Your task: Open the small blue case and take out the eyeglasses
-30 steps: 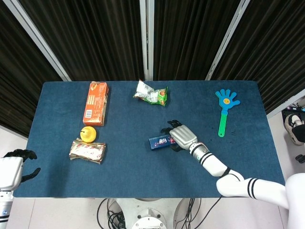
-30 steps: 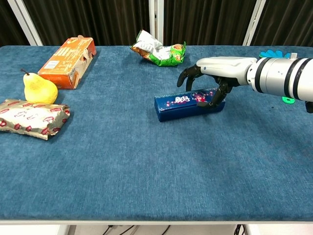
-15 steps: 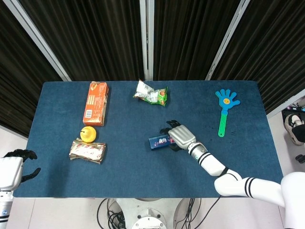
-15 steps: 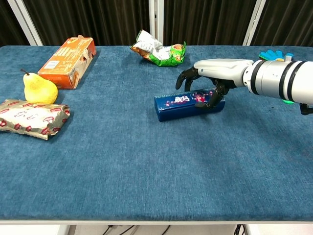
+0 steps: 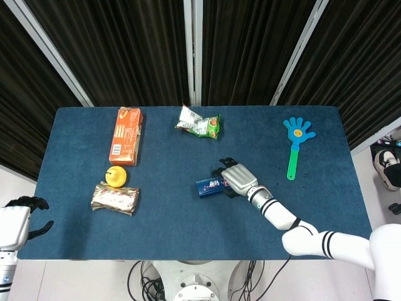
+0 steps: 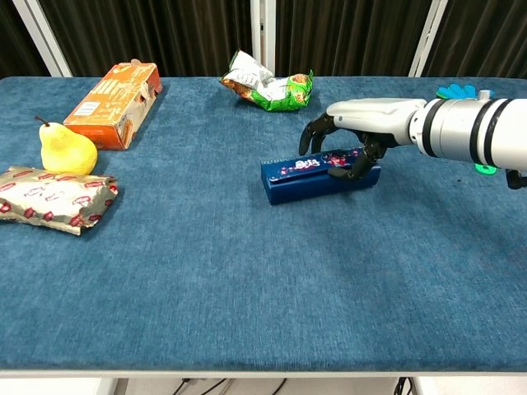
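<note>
Curling over the right end of the small blue case point(image 6: 319, 174), the right hand point(image 6: 360, 132) has its dark fingers point(image 6: 316, 130) arched down on the far side and its thumb hooked against the near face, so it grips the case rather than hovering open. The case lies flat and barely open near the middle of the surface point(image 6: 247, 280), long side roughly parallel to the near edge, its printed lid facing up. No eyeglasses show, so they are presumably inside.

The left hand point(image 5: 14, 222) hangs off the near left corner of the surface, holding nothing, fingers loosely apart.

Judging from this, the step in hand is opening the case's lid with the thumb; the lid is just starting to lift at its near edge. The next move likely calls for one hand to pin the base while the thumb pries the lid further upward. With only one hand on it, the case may slide on the cloth, so bringing the left hand across would help.

Elsewhere lie an orange carton point(image 6: 114, 97) near the far left edge, a pear point(image 6: 64, 148) and a foil snack pack point(image 6: 53, 198) at the left edge, a green chip bag point(image 6: 268, 84) at the far edge, and a blue hand clapper point(image 5: 295, 142) toward the far right corner.
</note>
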Motion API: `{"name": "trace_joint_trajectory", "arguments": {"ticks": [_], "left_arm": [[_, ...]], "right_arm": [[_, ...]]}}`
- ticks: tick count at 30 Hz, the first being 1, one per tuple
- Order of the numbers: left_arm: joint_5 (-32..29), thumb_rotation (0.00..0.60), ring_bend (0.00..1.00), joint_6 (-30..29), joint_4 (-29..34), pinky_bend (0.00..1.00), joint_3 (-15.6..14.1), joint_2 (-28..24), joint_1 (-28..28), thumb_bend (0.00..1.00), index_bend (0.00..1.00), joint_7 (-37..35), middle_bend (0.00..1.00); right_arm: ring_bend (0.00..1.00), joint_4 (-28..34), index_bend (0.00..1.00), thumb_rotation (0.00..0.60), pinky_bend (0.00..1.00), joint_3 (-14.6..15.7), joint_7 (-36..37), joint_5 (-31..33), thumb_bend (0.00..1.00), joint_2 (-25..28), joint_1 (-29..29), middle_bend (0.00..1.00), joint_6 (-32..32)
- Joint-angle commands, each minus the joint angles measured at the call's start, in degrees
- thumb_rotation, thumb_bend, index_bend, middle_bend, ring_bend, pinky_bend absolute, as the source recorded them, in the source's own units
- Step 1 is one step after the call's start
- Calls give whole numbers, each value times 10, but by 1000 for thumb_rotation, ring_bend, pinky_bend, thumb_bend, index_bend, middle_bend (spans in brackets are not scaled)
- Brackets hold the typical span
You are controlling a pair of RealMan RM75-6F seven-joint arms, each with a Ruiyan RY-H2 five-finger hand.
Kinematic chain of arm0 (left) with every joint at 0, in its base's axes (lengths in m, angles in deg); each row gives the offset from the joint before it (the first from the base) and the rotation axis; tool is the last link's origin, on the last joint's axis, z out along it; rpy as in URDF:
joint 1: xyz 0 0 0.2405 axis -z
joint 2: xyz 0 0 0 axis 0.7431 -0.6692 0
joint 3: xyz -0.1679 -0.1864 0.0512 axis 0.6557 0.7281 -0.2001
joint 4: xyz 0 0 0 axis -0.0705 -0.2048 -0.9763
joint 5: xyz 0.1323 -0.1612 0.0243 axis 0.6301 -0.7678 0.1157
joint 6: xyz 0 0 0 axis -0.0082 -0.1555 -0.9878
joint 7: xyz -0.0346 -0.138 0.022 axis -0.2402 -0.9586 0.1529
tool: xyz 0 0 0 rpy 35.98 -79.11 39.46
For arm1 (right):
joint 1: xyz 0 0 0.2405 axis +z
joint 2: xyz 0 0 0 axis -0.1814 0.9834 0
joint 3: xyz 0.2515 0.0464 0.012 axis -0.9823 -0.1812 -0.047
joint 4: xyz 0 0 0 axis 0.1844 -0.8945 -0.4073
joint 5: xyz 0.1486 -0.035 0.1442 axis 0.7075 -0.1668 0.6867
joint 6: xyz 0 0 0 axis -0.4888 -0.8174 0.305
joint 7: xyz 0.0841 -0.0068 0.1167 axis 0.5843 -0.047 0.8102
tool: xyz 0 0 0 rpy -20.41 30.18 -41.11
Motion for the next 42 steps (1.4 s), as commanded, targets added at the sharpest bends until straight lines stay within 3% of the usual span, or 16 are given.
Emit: {"name": "trace_joint_trajectory", "arguments": {"ticks": [1, 7, 13, 20, 25, 31, 42], "left_arm": [[0, 600, 378, 0, 1, 461, 0, 0, 0, 165, 505, 0, 489], [-1, 600, 377, 1, 1, 461, 0, 0, 0, 165, 505, 0, 489], [0, 600, 398, 1, -1, 462, 0, 0, 0, 165, 518, -4, 499], [-1, 600, 414, 0, -1, 462, 1, 0, 0, 165, 524, -2, 511], [-2, 600, 414, 1, -1, 461, 1, 0, 0, 166, 524, -5, 511], [-1, 600, 414, 2, -1, 462, 1, 0, 1, 166, 524, -5, 512], [-3, 600, 414, 2, 1, 461, 1, 0, 1, 166, 524, 1, 511]], "right_arm": [[25, -7, 307, 600, 0, -9, -11, 37, 733, 4, 21, 345, 25], [3, -12, 188, 600, 0, -15, -38, 103, 635, 4, 59, 258, 42], [0, -40, 48, 600, 0, -11, -56, 153, 621, -16, 90, 161, 44], [0, -125, 4, 600, 0, -24, -69, 181, 617, -75, 114, 96, 4], [0, -93, 2, 600, 0, -24, -44, 125, 609, -62, 88, 103, -42], [0, -5, 40, 600, 0, 11, 18, 31, 622, 3, 25, 234, -67], [0, 8, 67, 600, 0, 51, 84, -57, 653, 36, -27, 279, -63]]}}
